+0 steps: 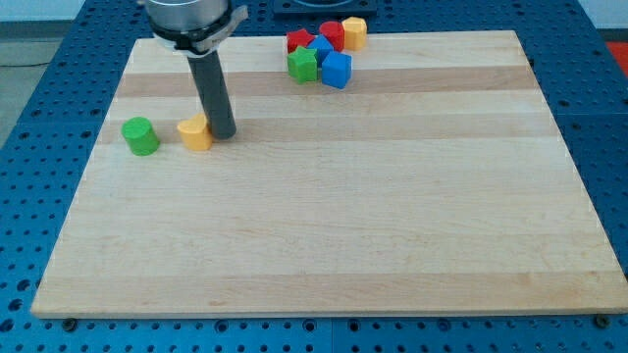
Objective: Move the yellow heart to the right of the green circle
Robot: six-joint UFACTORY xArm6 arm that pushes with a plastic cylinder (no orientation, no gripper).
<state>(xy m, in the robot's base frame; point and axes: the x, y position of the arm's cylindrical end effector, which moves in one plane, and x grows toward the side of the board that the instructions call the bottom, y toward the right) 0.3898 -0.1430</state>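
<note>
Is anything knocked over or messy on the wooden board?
Nothing stands out. The green circle and yellow heart sit upright side by side, my tip touching the heart's right side. The other blocks huddle at the view's top.

The counter (334,216) is pale wood, banded lengthwise in lighter and slightly darker blond strips, and it sits on a deep blue base (39,69) dotted with small dark holes. The rod (213,98) is dark grey, almost black, down to my tip (222,134). The yellow heart (195,132) is a warm orange-yellow; the green circle (140,135) is bright grass green. In the far cluster, the green block (302,65) matches that green, two blue blocks are vivid blue, two red blocks (331,33) are strong red, and the yellow block (354,31) is orange-yellow.
</note>
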